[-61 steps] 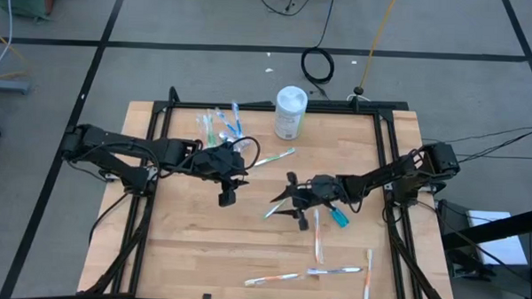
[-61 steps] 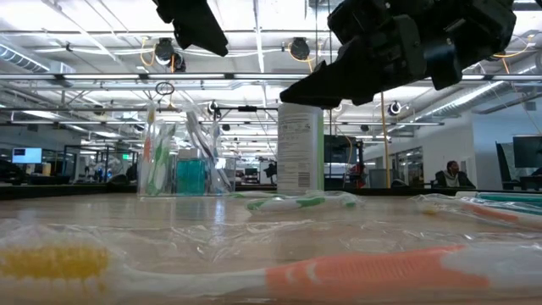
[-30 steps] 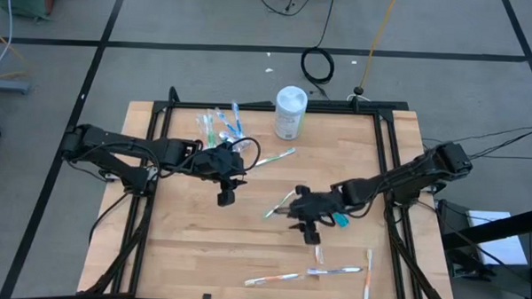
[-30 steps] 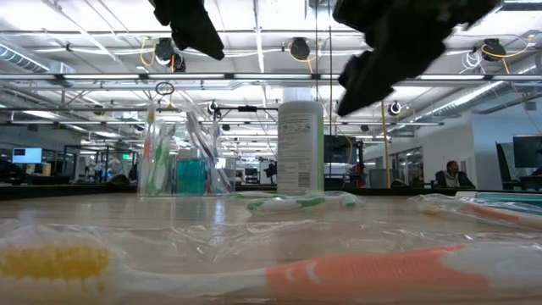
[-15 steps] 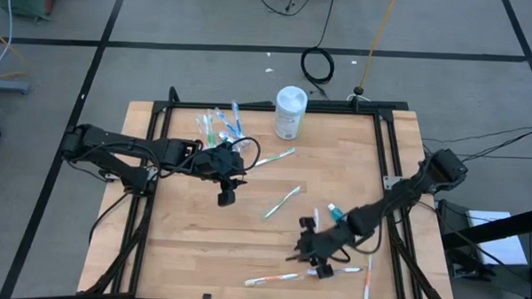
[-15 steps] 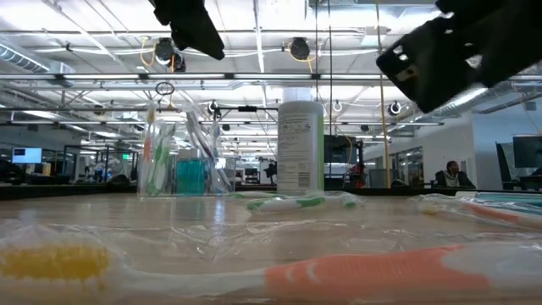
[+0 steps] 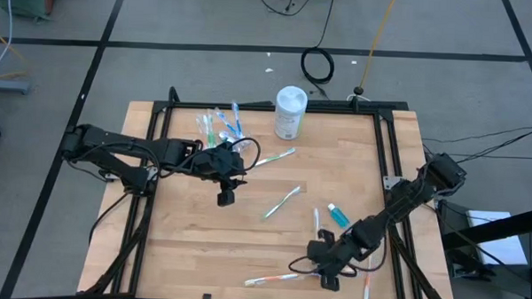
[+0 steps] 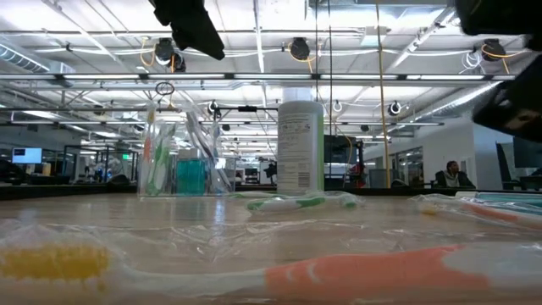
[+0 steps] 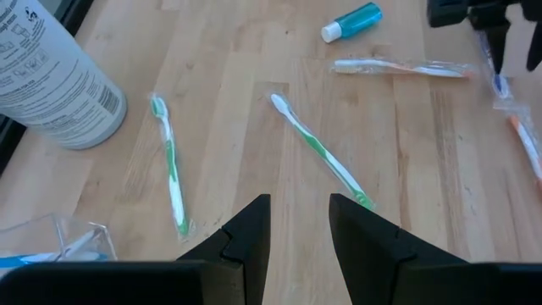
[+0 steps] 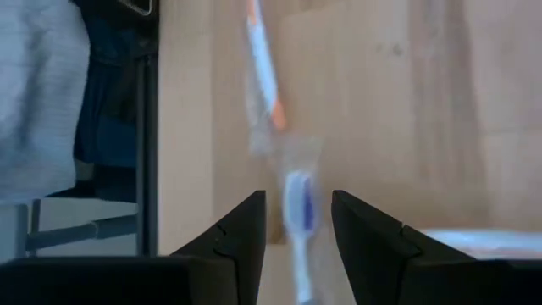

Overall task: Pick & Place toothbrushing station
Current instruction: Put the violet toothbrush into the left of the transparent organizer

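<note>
Right wrist view, blue toothbrush [image 10: 298, 212] (plastic-wrapped), between parted right tool [image 10: 298, 222] fingers

**Arm and gripper status: right arm reaching low, left arm waiting**

The right arm is stretching from the table's right edge toward the near side, its gripper [image 7: 326, 269] pointing down close to the tabletop with the fingers [image 10: 366, 241] standing apart. The left arm is extending from the left edge toward the table's middle, its gripper [image 7: 225, 197] hanging above the surface, the fingers [image 9: 246, 241] parted with a narrow gap between them.
</note>
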You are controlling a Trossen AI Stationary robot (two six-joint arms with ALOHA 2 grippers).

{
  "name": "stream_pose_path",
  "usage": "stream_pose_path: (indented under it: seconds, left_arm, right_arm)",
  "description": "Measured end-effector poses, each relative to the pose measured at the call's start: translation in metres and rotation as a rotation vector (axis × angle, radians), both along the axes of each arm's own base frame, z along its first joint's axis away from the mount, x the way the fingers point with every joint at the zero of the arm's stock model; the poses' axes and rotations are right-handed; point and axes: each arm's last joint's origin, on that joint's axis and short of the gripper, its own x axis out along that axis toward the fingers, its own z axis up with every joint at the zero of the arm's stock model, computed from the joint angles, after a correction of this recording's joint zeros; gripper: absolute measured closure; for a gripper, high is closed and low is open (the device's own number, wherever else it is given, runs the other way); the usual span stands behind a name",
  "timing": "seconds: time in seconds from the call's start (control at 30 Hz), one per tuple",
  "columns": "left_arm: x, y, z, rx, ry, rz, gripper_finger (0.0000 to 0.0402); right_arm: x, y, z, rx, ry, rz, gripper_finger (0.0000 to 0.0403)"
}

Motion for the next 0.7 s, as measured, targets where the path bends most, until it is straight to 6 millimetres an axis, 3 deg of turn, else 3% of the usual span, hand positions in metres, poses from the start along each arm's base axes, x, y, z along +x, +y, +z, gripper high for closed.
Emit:
stream_pose_path:
  seconds: [0.3,0.7]
  left_arm:
    - [0.000,0.001,0.000,0.032,0.002,-0.006,0.0273]
    - [0.000,0.001,0.000,0.038,0.001,-0.001,0.0273]
  right_arm:
    - [-0.025,0.025,-0.003,-0.090,-0.088,0.158,0.0281]
    - [-0.053,0.016,-0.036,-0.158,-0.066,0.124,0.0282]
